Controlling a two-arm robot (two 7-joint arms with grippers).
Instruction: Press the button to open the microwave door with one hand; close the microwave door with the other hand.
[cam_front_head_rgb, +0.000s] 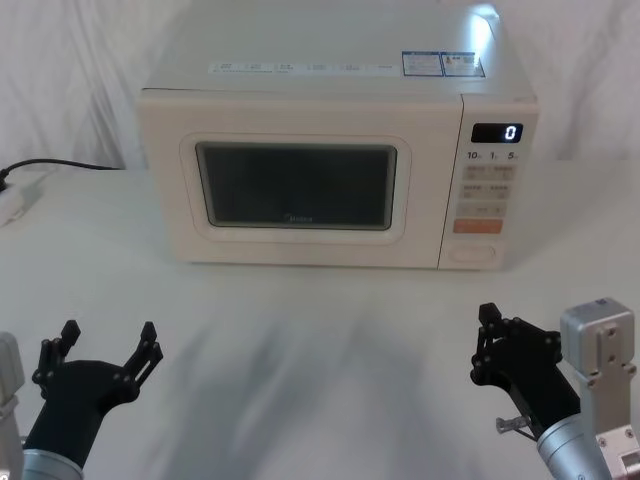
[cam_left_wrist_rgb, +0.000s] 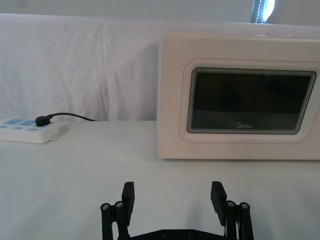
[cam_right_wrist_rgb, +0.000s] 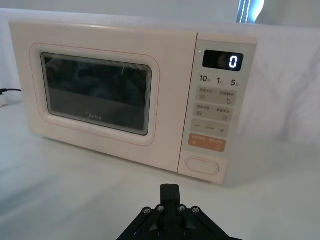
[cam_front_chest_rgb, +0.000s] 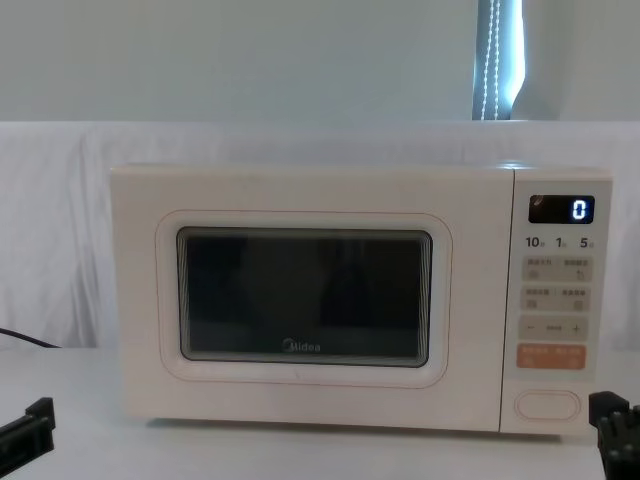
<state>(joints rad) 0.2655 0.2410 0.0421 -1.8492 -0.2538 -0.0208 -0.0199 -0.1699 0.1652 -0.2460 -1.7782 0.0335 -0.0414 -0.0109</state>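
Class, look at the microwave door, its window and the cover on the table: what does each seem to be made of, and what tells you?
The microwave door: probably moulded plastic, cream, smooth with a faint sheen, and a raised frame with rounded corners. Its window: dark, glossy glass or clear plastic, showing faint reflections. The table cover: white cloth by the look of it, matt with soft folds.

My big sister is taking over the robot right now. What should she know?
Left gripper: open, empty, low over the table on the left, in front of the microwave.
Right gripper: shut, empty, on the right, in front of the control panel.
Microwave door: closed. The display reads 0.
Done: nothing yet.
Left: the right gripper probably presses the oval button at the bottom of the control panel to pop the door open, then the left gripper pushes it shut.
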